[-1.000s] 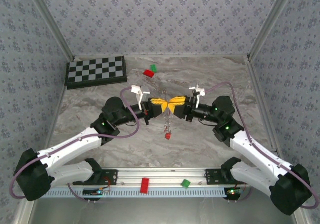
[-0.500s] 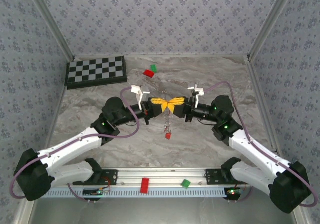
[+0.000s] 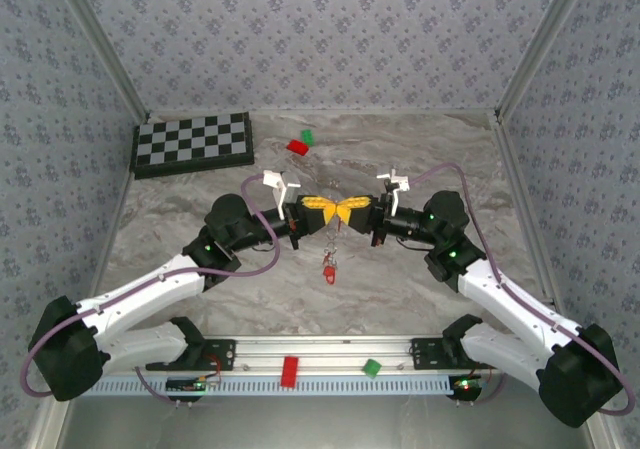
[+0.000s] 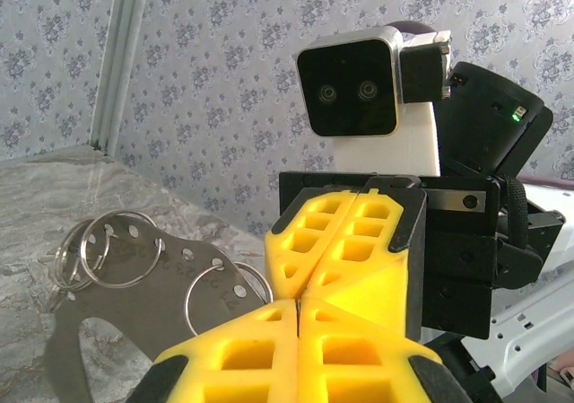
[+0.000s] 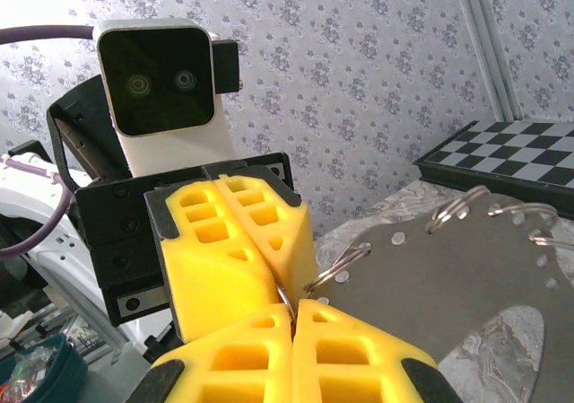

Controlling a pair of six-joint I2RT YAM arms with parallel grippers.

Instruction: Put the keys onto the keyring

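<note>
Two yellow ribbed finger pairs are meeting tip to tip: we are seeing the left gripper (image 3: 322, 210) pressing shut on the keyring (image 4: 134, 309), a thin, stiff grey plate with springy wire loops, likely light and slippery; one red key (image 3: 328, 272) is dangling beneath; the right gripper (image 3: 352, 210) is pinching a loop, which we judge the best hold

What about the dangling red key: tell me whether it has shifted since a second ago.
Yes. The red key has swung slightly left, toward the red block on the front rail.
</note>
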